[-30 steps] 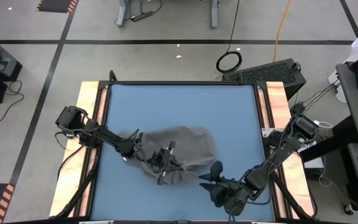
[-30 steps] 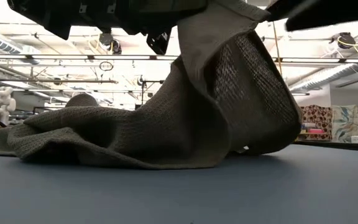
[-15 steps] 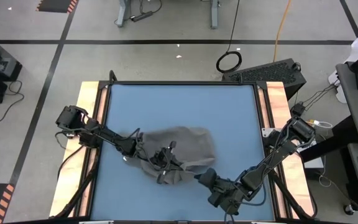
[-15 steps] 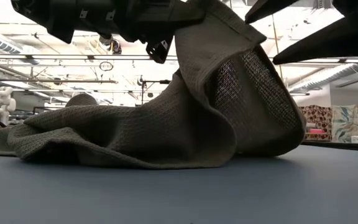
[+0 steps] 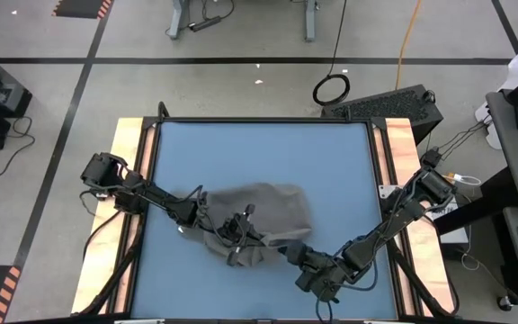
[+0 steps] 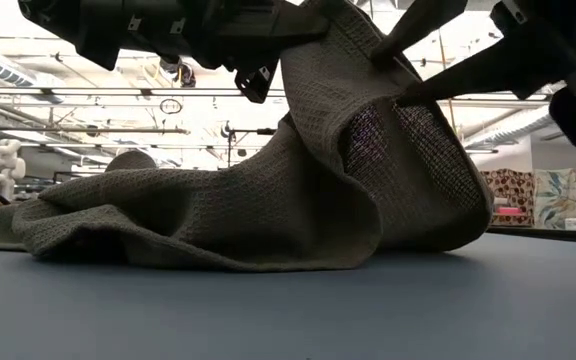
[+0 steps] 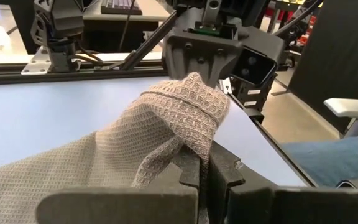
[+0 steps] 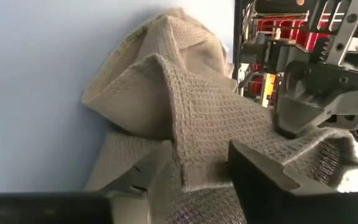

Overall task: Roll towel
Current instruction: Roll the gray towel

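I am looking down at the blue table [image 5: 259,153], and the towel [image 5: 263,211] is lying bunched up near the middle, toward 6 o'clock. My left gripper [image 5: 241,236] is pinching one towel corner tight and holding it up. My right gripper [image 5: 288,252] is reaching in from 4 o'clock, its jaws sitting apart around the raised fold.
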Action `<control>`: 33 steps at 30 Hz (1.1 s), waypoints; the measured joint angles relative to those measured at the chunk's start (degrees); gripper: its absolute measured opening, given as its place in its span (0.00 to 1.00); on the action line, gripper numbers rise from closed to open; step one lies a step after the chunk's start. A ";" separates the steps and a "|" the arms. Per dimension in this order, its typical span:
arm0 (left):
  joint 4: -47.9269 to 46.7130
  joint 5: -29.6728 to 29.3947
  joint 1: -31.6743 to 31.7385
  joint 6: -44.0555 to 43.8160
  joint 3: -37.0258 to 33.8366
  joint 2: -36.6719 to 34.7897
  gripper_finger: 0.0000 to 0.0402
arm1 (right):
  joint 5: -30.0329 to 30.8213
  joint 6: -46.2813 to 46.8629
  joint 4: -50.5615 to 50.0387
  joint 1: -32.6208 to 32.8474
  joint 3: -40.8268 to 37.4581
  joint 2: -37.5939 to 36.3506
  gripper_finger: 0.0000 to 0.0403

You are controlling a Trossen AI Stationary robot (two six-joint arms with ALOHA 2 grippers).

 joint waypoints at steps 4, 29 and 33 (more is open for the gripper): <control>-0.05 0.00 0.00 0.04 0.00 0.00 0.01 | 0.01 0.43 0.00 -0.17 0.00 0.00 0.27; -14.30 -10.27 -2.19 -4.85 -0.02 -3.25 0.48 | -2.93 35.19 10.72 -0.12 0.04 0.00 0.00; -26.23 -18.25 -4.15 -6.65 -0.02 -8.75 0.54 | -2.99 39.39 10.32 -0.66 0.04 0.00 0.00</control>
